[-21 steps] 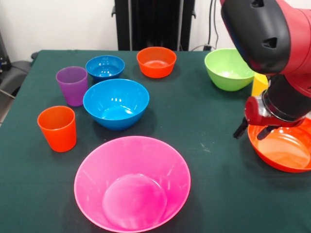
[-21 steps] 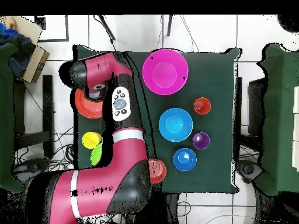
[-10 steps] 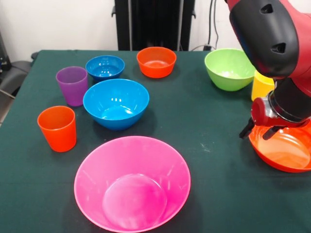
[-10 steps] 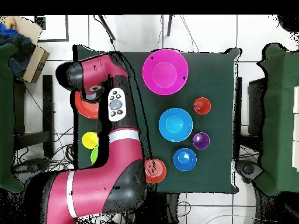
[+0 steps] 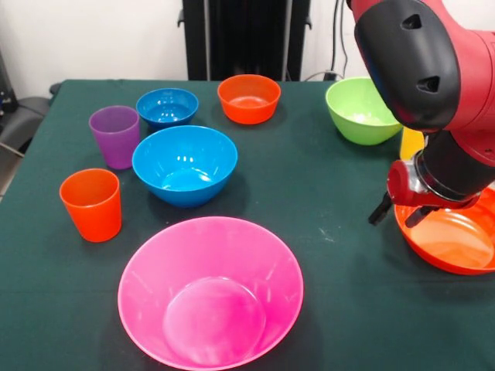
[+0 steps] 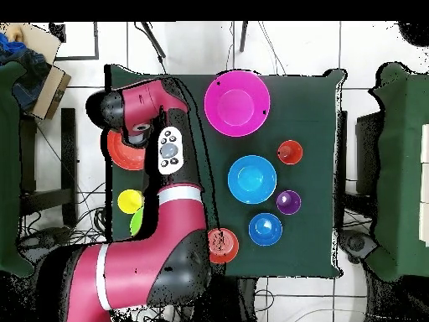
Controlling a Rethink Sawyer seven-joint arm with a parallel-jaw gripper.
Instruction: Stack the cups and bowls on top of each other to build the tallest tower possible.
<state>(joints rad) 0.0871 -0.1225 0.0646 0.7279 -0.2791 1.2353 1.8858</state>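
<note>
From the front view I have the gripper point(image 5: 396, 214) down at the near-left rim of the large orange bowl point(image 5: 452, 243), its 2 dark fingers spread apart with 1 outside the rim and 1 seemingly just over it, which looks to me like a line-up for pinching the wall; nothing is clamped yet. The yellow cup point(image 5: 411, 142) peeks out behind the arm, beside the lime green bowl point(image 5: 362, 110). Everything else stands loose and unstacked: the very large pink bowl point(image 5: 210, 290) nearest the camera, the medium blue bowl point(image 5: 184, 164) behind it, the small blue bowl point(image 5: 167, 107) and small orange bowl point(image 5: 248, 97) further back, the orange cup point(image 5: 92, 204) and purple cup point(image 5: 115, 136) at the left. I judge the tower not begun. From the overhead view the arm covers most of the large orange bowl point(image 6: 124, 156), so I cannot confirm the finger placement there; the pink bowl point(image 6: 237, 103) sits well apart, presumably the widest base
</note>
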